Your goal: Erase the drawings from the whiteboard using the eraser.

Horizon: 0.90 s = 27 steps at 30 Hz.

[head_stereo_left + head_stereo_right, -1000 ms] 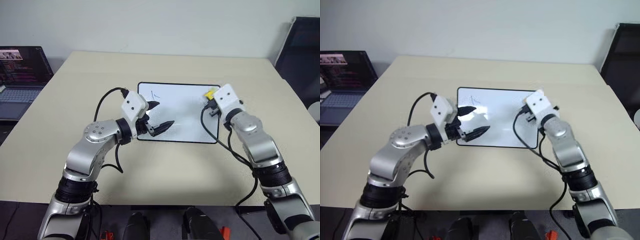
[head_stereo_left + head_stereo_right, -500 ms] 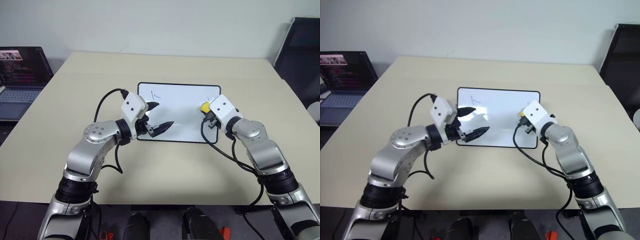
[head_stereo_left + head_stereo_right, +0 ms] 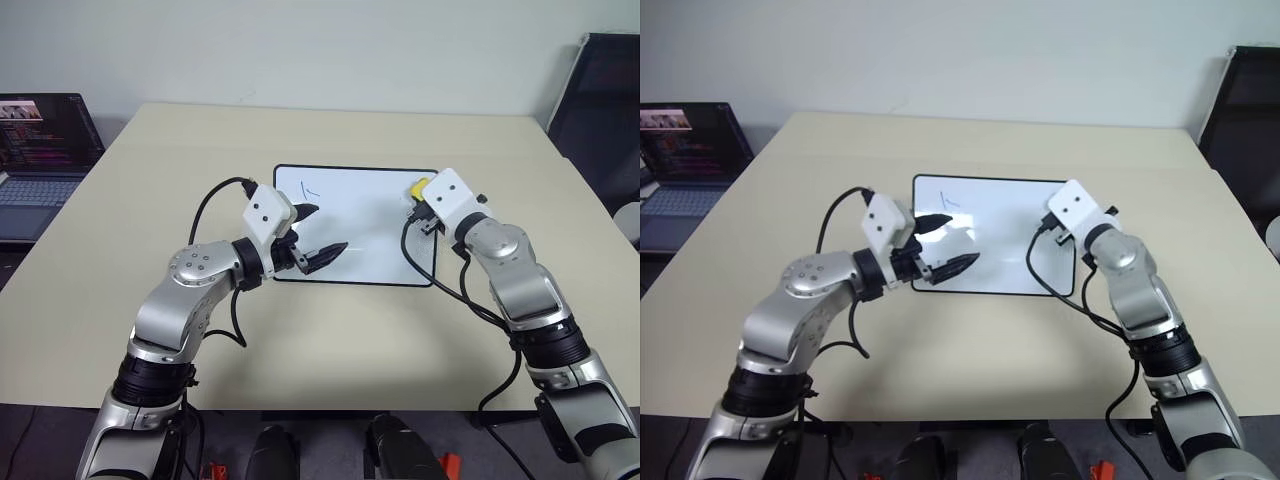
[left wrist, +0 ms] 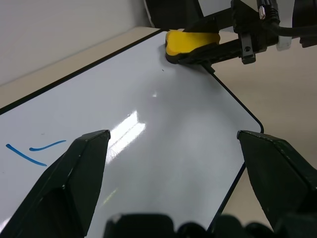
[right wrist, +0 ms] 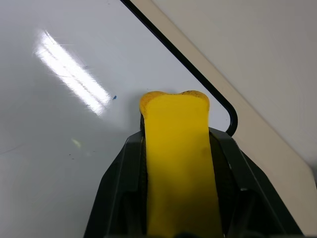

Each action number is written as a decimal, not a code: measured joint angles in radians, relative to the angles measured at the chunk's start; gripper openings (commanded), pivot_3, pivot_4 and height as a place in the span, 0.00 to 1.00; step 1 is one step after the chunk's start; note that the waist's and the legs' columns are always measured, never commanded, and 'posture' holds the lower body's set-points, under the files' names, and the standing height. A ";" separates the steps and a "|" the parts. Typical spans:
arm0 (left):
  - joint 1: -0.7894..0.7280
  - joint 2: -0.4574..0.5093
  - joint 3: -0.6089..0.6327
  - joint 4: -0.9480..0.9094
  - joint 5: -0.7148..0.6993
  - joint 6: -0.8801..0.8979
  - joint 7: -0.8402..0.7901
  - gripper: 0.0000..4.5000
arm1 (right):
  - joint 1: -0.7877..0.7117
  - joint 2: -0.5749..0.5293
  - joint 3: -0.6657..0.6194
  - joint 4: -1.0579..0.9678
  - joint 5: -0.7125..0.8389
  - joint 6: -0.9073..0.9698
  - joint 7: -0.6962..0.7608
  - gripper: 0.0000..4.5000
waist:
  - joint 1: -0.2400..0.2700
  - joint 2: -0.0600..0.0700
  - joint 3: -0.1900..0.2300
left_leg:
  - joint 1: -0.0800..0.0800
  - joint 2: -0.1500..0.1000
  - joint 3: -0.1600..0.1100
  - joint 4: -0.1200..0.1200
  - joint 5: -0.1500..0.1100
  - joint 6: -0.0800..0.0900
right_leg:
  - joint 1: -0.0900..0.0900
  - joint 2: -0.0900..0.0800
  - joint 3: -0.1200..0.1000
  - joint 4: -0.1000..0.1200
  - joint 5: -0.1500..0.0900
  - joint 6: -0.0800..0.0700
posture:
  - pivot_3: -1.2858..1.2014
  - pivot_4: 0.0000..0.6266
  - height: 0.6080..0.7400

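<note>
Right gripper (image 3: pixel 418 199) is clamped on the eraser (image 3: pixel 417 187), whose yellow end shows just past the white wrist housing, over the far right corner area of the whiteboard (image 3: pixel 360 225). From the left eye view, the board lies flat on a beige table (image 3: pixel 150 200), long side across, and one thin blue drawing (image 3: pixel 310 189) sits near its far left corner. Left gripper (image 3: pixel 318 232) hovers over the near left part of the board with its two black fingers spread apart and nothing between them. A laptop (image 3: pixel 45 150) with a lit screen stands off the table's left edge, and a dark chair (image 3: pixel 600 100) stands at the far right. From the left wrist view, the left gripper's own fingertips (image 4: pixel 79 163) stand wide on either side of bare glossy board; two short blue strokes (image 4: pixel 34 148) lie beside one fingertip, and across the board the eraser (image 4: pixel 190 43) is pressed to the surface near the black frame, pinched by the other arm's dark fingers (image 4: pixel 223 49). From the right wrist view, the eraser (image 5: pixel 178 163) runs lengthwise between the two black fingers (image 5: pixel 124 178), its front end on the white surface close to the frame's rounded corner (image 5: pixel 230 121); a tiny blue speck (image 5: pixel 114 97) lies just beside it on the board.
</note>
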<state>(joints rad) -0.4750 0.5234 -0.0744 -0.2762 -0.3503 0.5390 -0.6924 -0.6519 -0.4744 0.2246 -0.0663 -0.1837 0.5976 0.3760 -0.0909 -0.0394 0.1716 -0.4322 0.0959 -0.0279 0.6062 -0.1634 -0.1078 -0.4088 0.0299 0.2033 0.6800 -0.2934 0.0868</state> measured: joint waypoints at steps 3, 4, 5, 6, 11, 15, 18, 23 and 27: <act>0.005 0.000 0.000 -0.001 0.000 0.001 0.004 1.00 | 0.021 -0.028 0.044 -0.050 0.005 0.032 0.090 0.29 | 0.000 0.000 0.000 | 0.000 0.000 0.000 0.000 0.000 0.000 | 0.000 0.000 0.000 0.000 0.000 0.000 | 0.52 0.24 1.00; 0.006 0.000 0.000 -0.001 0.000 0.002 0.004 1.00 | 0.032 -0.028 0.057 -0.067 0.008 0.040 0.114 0.29 | 0.000 0.000 0.000 | 0.000 0.000 0.000 0.000 0.000 0.000 | 0.000 0.000 0.000 0.000 0.000 0.000 | 0.52 0.24 1.00; 0.006 0.000 0.000 -0.001 0.000 0.003 0.005 1.00 | 0.036 -0.028 0.070 -0.073 0.008 0.043 0.126 0.29 | -0.001 0.000 0.000 | 0.000 0.000 0.000 0.000 0.000 0.000 | 0.000 0.000 0.000 0.000 0.000 0.000 | 0.52 0.24 1.00; 0.006 0.000 0.000 -0.002 -0.001 0.003 0.005 1.00 | 0.036 -0.025 0.073 -0.072 0.005 0.042 0.125 0.29 | -0.002 0.000 0.000 | 0.000 0.000 0.000 0.001 0.000 0.000 | 0.000 0.000 0.000 0.000 0.000 0.000 | 0.52 0.24 1.00; 0.006 0.000 0.000 -0.008 -0.001 0.008 0.006 1.00 | -0.009 -0.011 0.063 0.005 -0.054 -0.021 0.030 0.29 | -0.005 0.000 0.000 | 0.000 0.000 0.000 0.002 0.001 0.001 | 0.000 0.000 0.000 0.000 0.001 0.000 | 0.52 0.24 1.00; 0.007 0.000 0.000 -0.009 -0.001 0.020 0.006 1.00 | -0.021 -0.023 0.032 0.032 -0.071 -0.043 0.018 0.29 | -0.005 0.000 0.000 | 0.000 0.000 0.000 0.002 0.001 0.001 | 0.000 0.000 0.000 0.000 0.001 0.000 | 0.52 0.24 1.00; 0.008 -0.001 0.000 -0.010 -0.001 0.021 0.006 1.00 | -0.008 -0.041 0.031 0.013 -0.070 -0.037 0.064 0.29 | -0.005 0.000 0.000 | 0.000 0.000 0.000 0.001 0.000 0.001 | 0.000 0.000 0.000 0.000 0.000 0.000 | 0.52 0.24 1.00; 0.008 -0.003 0.000 -0.011 -0.001 0.021 0.006 1.00 | 0.047 -0.052 0.029 -0.050 -0.061 0.013 0.132 0.29 | -0.006 0.000 0.000 | 0.000 0.000 0.000 0.002 0.001 0.001 | 0.001 0.000 0.000 0.000 0.001 0.000 | 0.52 0.24 1.00; 0.008 -0.003 0.000 -0.011 -0.001 0.021 0.005 1.00 | 0.052 -0.051 0.025 -0.068 -0.047 0.049 0.162 0.29 | -0.010 0.000 0.000 | 0.001 0.000 0.000 0.002 0.001 0.001 | 0.001 0.000 0.000 0.000 0.001 0.000 | 0.52 0.24 1.00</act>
<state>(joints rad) -0.4667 0.5206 -0.0745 -0.2871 -0.3514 0.5596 -0.6870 -0.5997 -0.5251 0.2494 -0.1348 -0.2310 0.6467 0.5376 -0.1005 -0.0398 0.1715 -0.4313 0.0955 -0.0282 0.6086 -0.1624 -0.1066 -0.4074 0.0299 0.2038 0.6801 -0.2926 0.0869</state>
